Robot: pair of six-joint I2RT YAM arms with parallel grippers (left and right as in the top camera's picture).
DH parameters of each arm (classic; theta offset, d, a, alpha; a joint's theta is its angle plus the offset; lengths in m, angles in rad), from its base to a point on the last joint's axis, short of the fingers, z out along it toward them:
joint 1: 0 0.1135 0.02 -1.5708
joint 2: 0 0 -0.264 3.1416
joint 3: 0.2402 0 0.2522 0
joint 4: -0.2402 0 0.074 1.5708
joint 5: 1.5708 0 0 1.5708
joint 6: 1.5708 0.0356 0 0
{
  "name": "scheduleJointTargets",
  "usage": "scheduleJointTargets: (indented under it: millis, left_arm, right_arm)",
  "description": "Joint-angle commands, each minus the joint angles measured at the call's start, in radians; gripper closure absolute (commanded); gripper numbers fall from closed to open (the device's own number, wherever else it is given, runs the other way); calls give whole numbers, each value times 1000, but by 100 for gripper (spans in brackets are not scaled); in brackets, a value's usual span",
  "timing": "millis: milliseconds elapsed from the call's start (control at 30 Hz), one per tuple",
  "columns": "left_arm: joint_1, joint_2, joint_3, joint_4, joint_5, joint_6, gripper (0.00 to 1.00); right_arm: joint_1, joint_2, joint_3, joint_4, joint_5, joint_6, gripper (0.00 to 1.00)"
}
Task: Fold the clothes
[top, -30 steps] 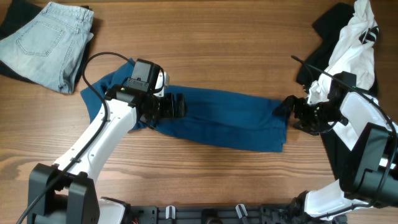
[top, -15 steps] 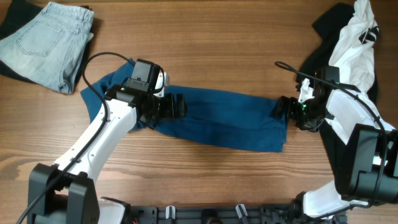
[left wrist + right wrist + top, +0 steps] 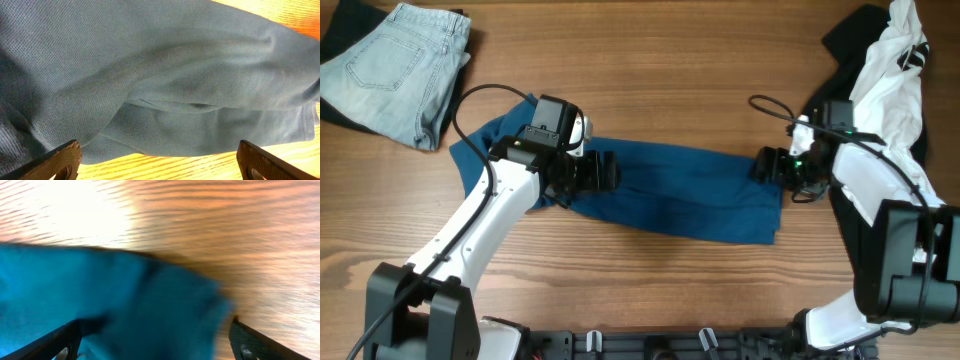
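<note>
The teal-blue shirt [image 3: 690,190] lies folded into a long band across the middle of the wooden table, with a sleeve bunched at its left end. My left gripper [image 3: 605,171] is open, low over the shirt's left part; the left wrist view shows the fabric [image 3: 165,80] and a strip of bare table between its wide-apart fingers [image 3: 160,167]. My right gripper [image 3: 767,166] is open at the shirt's upper right corner; the right wrist view shows blurred blue cloth [image 3: 125,305] between its fingers [image 3: 152,345].
Folded pale-blue denim jeans [image 3: 395,65] lie at the back left corner. A white garment with black cloth [image 3: 885,80] is heaped at the back right, close behind my right arm. A black cable [image 3: 775,108] loops above the right gripper.
My right gripper has moved left and slightly back, from just off the shirt's right edge onto its upper right corner. The left arm and the shirt have not moved.
</note>
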Motion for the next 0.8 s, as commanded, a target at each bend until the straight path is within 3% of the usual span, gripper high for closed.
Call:
scheduleJointTargets:
  millis: [0, 300, 400, 467, 600, 633, 667, 767]
  left_arm:
    - [-4, 3, -3, -7, 16, 21, 0]
    - [-4, 3, -3, -14, 16, 21, 0]
    - [-4, 3, -3, -21, 16, 21, 0]
    - [-4, 3, -3, -23, 16, 21, 0]
    - [-4, 3, -3, -26, 16, 21, 0]
    - [-4, 3, -3, -26, 16, 21, 0]
    - [-4, 3, -3, -26, 16, 21, 0]
    - [-4, 3, -3, -26, 16, 20, 0]
  right_arm:
    - [64, 15, -5, 6, -5, 0, 3]
    - [103, 16, -5, -13, -5, 31, 1]
    - [103, 16, -5, -27, -4, 30, 7]
    - [103, 16, -5, -33, -2, 31, 20]
    - [103, 16, -5, -40, 10, 35, 57]
    - [103, 16, -5, -40, 11, 35, 91]
    - [103, 16, -5, -40, 22, 48, 96]
    - [103, 16, -5, -48, 48, 60, 96]
